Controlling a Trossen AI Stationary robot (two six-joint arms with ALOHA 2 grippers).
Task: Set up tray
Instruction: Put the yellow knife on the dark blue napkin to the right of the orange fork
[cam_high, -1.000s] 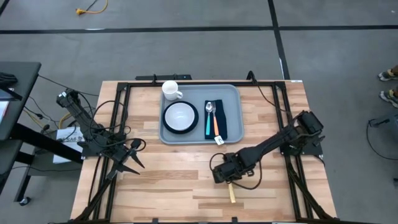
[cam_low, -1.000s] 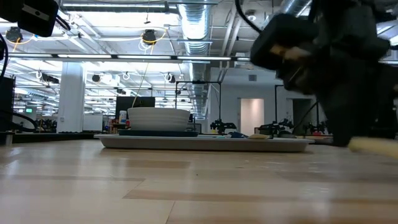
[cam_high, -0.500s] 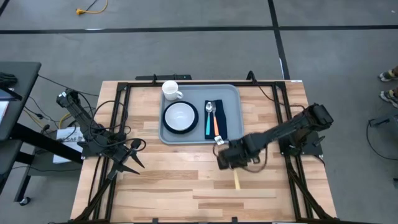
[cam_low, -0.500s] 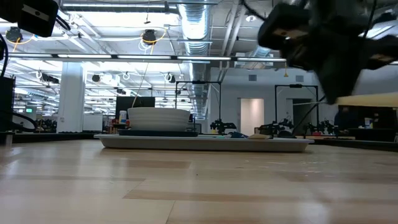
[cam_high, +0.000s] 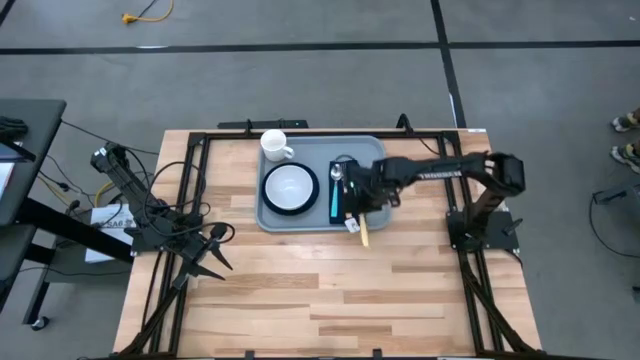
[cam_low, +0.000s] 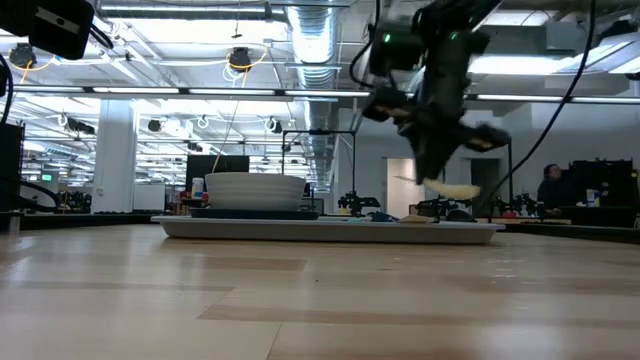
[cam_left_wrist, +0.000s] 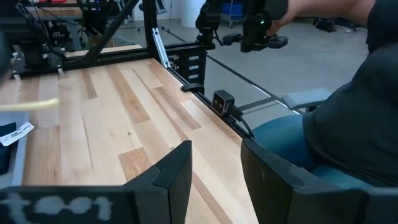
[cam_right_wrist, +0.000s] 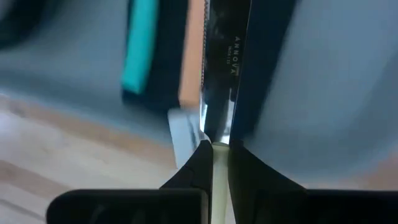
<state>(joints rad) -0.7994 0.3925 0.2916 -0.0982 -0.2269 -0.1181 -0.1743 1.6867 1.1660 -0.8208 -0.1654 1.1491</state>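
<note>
The tray (cam_high: 322, 222) sits at the table's far edge, already carrying a plate with bowl (cam_high: 290, 187), mug (cam_high: 275, 145) and 2 utensils on a napkin (cam_high: 347, 192). The right gripper (cam_high: 362, 200), clamped on a knife (cam_high: 362, 233), hovers over the napkin; placement remains. The left gripper (cam_high: 205, 250) waits part-open, empty, beside the tray.

knife blade (cam_right_wrist: 219, 74): sharp in the right wrist view, only part of its stamped lettering readable
right hand (cam_high: 362, 198): covers the napkin's right half from above
person (cam_left_wrist: 348, 118): cut off by the picture's edge
</note>
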